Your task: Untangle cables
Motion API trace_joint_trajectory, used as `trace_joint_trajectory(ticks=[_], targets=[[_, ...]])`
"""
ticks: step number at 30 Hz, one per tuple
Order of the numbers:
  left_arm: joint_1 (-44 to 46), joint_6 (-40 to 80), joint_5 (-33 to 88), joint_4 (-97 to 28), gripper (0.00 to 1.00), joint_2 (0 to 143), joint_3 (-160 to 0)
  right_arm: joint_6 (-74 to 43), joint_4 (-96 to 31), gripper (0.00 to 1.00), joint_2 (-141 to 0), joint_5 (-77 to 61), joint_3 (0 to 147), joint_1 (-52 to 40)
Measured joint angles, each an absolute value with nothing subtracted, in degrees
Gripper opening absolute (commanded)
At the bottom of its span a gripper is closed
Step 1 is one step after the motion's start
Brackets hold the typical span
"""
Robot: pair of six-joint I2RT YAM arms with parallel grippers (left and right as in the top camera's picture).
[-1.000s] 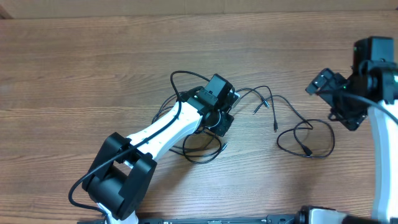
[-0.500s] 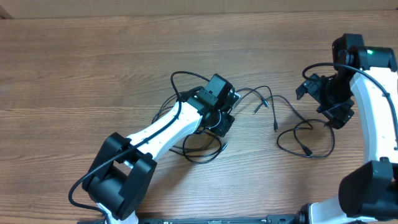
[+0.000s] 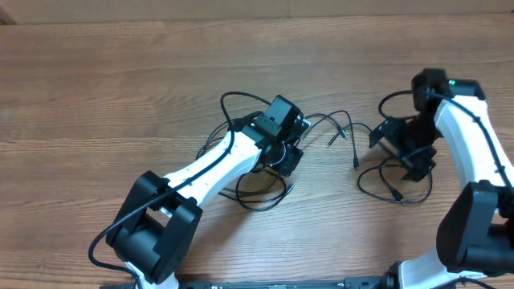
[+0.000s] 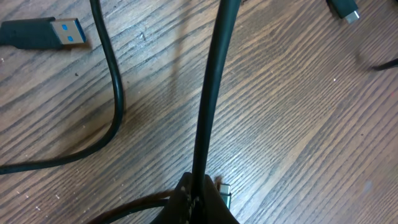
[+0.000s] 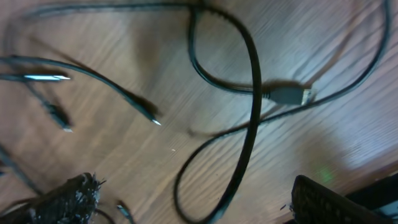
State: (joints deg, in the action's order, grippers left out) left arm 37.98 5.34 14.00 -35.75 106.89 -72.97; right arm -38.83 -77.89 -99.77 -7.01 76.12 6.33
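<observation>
Left end effector [image 3: 283, 138]: we see it clamped on one black cord of the cables, which runs straight out from its closed tips in the wrist view.
Right end effector [image 3: 395, 151]: spread wide, gripping nothing, over a loose loop.
Cables [image 5: 255, 74]: we find them on the desk [image 3: 112, 72], tangled around the left end effector, with a looser loop and plug to the right.
USB plug [image 4: 46, 34]: blue-tongued, lying flat on the wood.

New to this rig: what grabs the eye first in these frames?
The knot of black cables centre-frame overhead, with the left gripper buried in it, jaws shut on one cable. To its right, the right gripper hangs with jaws wide over a separate cable loop. The left wrist view also catches a blue USB plug at top left.
</observation>
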Motion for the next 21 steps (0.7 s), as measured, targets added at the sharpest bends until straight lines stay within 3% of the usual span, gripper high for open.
trace_joint_trajectory(ticks=[3, 12, 21], targets=[[37.98, 5.34, 14.00, -35.73, 0.04, 106.89, -72.97, -38.81, -76.25, 0.87, -99.83, -7.86, 72.53, 6.33], [37.98, 5.34, 14.22, -35.51, 0.04, 106.89, -72.97, -38.72, -72.01, 0.04, -99.88, -8.97, 70.78, 6.35], [37.98, 5.37, 14.39, -35.53, 0.04, 106.89, -72.97, -39.05, -72.75, 0.04, -99.92, -8.03, 72.07, 7.16]])
